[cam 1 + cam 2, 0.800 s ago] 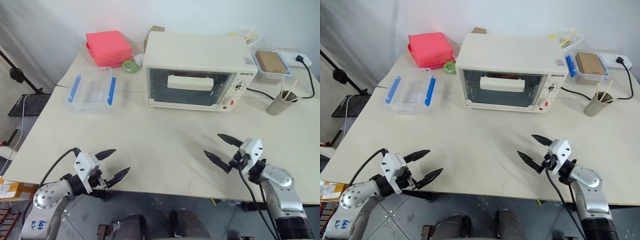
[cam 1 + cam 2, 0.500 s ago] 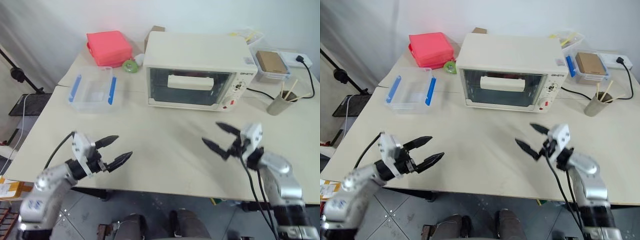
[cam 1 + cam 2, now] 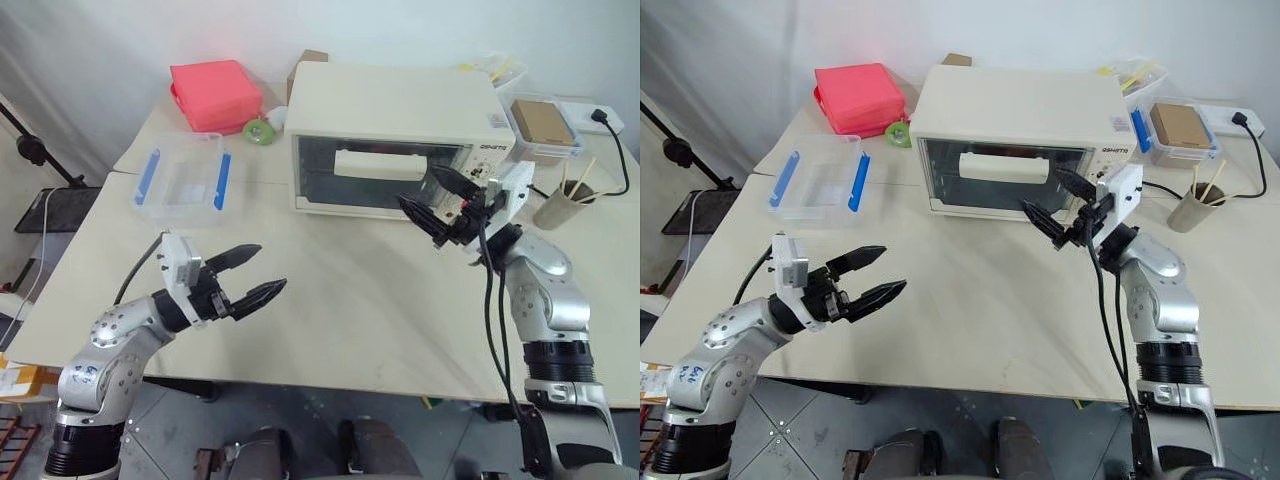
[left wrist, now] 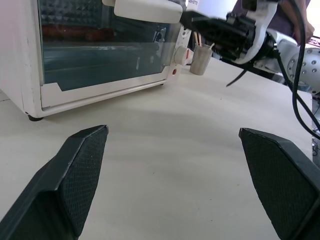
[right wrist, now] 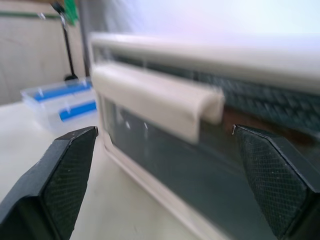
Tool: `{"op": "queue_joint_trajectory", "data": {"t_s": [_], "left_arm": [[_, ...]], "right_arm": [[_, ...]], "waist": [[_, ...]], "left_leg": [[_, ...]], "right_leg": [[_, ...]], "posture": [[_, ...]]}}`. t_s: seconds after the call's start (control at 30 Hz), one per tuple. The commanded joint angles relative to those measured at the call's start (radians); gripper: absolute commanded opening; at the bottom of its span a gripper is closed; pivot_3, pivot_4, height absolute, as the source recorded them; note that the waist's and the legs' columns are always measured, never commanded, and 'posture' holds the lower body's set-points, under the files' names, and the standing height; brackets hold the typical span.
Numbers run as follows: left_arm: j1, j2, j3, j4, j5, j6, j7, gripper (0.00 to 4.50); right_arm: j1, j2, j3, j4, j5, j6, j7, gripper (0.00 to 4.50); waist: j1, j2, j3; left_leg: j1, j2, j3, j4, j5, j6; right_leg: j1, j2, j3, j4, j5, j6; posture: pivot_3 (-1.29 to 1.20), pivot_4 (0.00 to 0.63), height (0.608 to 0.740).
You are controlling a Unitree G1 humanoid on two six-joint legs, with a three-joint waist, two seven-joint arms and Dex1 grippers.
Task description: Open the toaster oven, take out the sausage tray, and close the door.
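The door (image 3: 383, 174) of the toaster oven (image 3: 400, 110) is shut; all 3 steps remain. Your right tool (image 3: 436, 198), open and empty, faces its handle (image 3: 383, 165); your left tool (image 3: 247, 277) hangs open above the counter.

Toaster oven (image 3: 400, 140) shut on the bench (image 3: 330, 290).
The right claw (image 3: 437, 200) is held spread before the door (image 3: 380, 175); the left claw (image 3: 250, 275) is spread above the bench.

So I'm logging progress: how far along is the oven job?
Nothing is finished: the door of the toaster oven is shut. In hand: the open right gripper nears its handle; the left gripper hangs open. Opening, removing the tray and closing remain.
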Motion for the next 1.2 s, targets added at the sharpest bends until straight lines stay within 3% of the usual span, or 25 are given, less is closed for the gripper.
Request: {"op": "queue_joint_trajectory", "data": {"t_s": [0.03, 0.27, 0.3, 0.5, 0.8, 1.0, 1.2], "left_arm": [[0.009, -0.013, 0.010, 0.003, 0.006, -0.015, 0.005, 4.46], [-0.010, -0.037, 0.093, 0.073, -0.025, -0.006, 0.055, 4.46], [-0.028, -0.038, 0.111, 0.093, -0.036, -0.008, 0.055, 4.28], [-0.152, -0.041, 0.183, 0.287, -0.051, -0.020, 0.056, 2.72], [-0.402, -0.079, 0.067, 0.535, 0.064, -0.104, -0.045, 0.04], [-0.621, -0.221, -0.041, 0.780, 0.187, -0.237, -0.066, 0.04], [-0.690, -0.274, -0.052, 0.915, 0.242, -0.319, -0.085, 0.04]], "right_arm": [[0.003, 0.011, 0.012, -0.070, 0.021, -0.028, 0.055, 4.50], [0.140, -0.037, 0.068, -0.165, -0.038, -0.089, 0.174, 4.50], [0.156, -0.050, 0.077, -0.163, -0.067, -0.128, 0.189, 4.50], [0.201, -0.043, 0.074, -0.141, -0.090, -0.211, 0.202, 4.50], [0.207, -0.042, 0.111, -0.102, -0.152, -0.315, 0.228, 4.50], [0.219, -0.063, 0.118, -0.073, -0.185, -0.377, 0.248, 4.50], [0.249, -0.071, 0.111, -0.079, -0.198, -0.402, 0.232, 4.50]], "waist": [[0.000, 0.000, 0.000], [-0.004, 0.000, 0.000], [-0.005, 0.000, 0.000], [-0.011, 0.000, 0.000], [-0.007, -0.001, 0.001], [0.003, -0.001, 0.001], [0.003, -0.001, 0.001]], "left_leg": [[0.000, 0.000, 0.000, 0.000, 0.000, 0.000], [0.000, 0.000, 0.000, -0.002, 0.000, 0.000], [0.000, 0.001, 0.000, -0.002, 0.000, 0.000], [0.001, 0.000, 0.000, -0.001, 0.001, 0.000], [0.000, 0.000, 0.000, 0.000, 0.001, -0.001], [0.000, 0.000, 0.001, 0.002, 0.001, -0.001], [0.000, 0.001, 0.002, 0.002, 0.001, -0.001]], "right_leg": [[0.000, 0.000, 0.000, 0.000, 0.000, 0.000], [-0.001, 0.000, 0.000, 0.000, 0.000, 0.000], [-0.001, 0.000, 0.000, 0.000, 0.000, 0.000], [0.000, 0.000, 0.000, 0.001, 0.000, 0.000], [-0.001, 0.000, -0.001, 0.000, 0.000, 0.000], [-0.001, 0.001, -0.001, 0.001, 0.000, 0.000], [-0.002, 0.002, 0.000, 0.002, 0.000, 0.000]], "posture": [[0.00, 0.150, 0.740], [0.00, 0.150, 0.740], [0.00, 0.150, 0.740], [0.00, 0.150, 0.740], [0.00, 0.150, 0.740], [0.00, 0.150, 0.740], [0.00, 0.150, 0.740]]}}
